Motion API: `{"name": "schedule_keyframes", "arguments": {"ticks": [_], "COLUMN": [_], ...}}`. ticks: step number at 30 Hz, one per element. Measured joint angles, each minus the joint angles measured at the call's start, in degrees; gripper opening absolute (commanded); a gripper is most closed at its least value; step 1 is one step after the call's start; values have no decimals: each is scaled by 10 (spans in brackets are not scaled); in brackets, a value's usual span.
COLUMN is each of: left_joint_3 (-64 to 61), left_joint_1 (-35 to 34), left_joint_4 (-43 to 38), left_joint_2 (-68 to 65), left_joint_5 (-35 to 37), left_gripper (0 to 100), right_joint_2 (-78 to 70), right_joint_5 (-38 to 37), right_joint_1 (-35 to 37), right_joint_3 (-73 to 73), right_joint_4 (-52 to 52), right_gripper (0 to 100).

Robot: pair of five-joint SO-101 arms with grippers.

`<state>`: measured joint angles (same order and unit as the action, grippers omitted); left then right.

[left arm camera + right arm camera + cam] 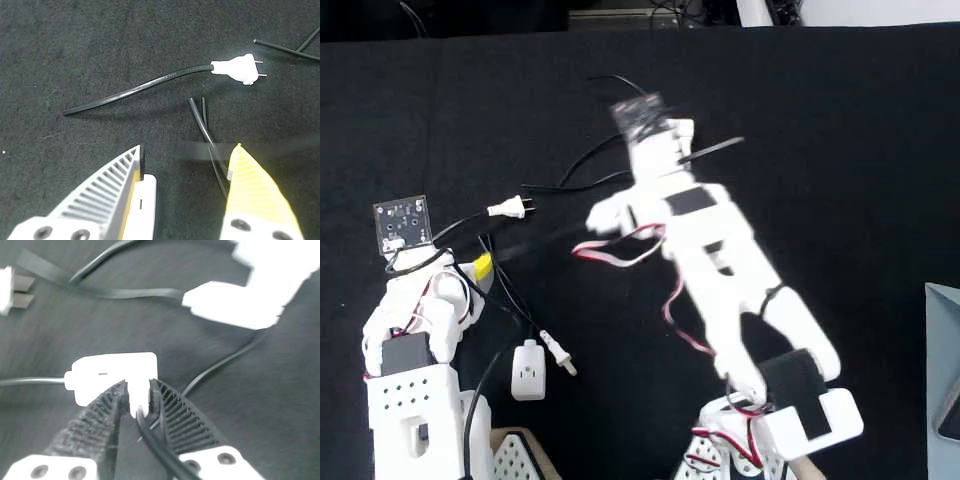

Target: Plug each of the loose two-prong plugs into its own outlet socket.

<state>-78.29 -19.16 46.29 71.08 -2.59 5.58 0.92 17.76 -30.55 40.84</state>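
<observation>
A white two-prong plug (237,70) on a black cord lies on the black cloth ahead of my left gripper (187,155), which is open and holds nothing. That plug (510,208) sits left of centre. A second plug (557,351) lies beside a white outlet socket (528,370) near the front. My right gripper (137,395) is shut on another white plug, with a cord leading off it. The right arm (720,260) stretches toward the table's middle, its gripper (600,215) blurred.
Loose black cords (580,165) cross the cloth around the right arm's wrist. Two cut cord ends (197,105) lie near my left gripper's yellow finger (250,185). Flat prongs (17,292) and a blurred white shape (230,305) lie beyond the held plug.
</observation>
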Motion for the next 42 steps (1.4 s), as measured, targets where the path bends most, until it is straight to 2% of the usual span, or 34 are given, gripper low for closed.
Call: {"name": "schedule_keyframes", "arguments": {"ticks": [5,9,12,16,28,30,35,42], "left_joint_3": [0,0,0,0,0,0,34,83], "left_joint_1": [0,0,0,0,0,0,-26,-105], "left_joint_4": [0,0,0,0,0,0,41,94], "left_joint_2": [0,0,0,0,0,0,0,0], "left_joint_5": [0,0,0,0,0,0,0,0], "left_gripper": [281,281,281,281,281,281,281,281], "right_joint_2": [0,0,0,0,30,62,147,189], "right_joint_5": [79,147,175,190,192,188,124,88], "right_joint_1": [-84,-123,-142,-156,-154,-143,-74,118], "right_joint_3": [23,39,40,40,92,92,90,-9], "right_joint_4": [-54,-66,-66,-63,103,131,229,296], "right_gripper": [15,16,72,168,170,170,170,170]}}
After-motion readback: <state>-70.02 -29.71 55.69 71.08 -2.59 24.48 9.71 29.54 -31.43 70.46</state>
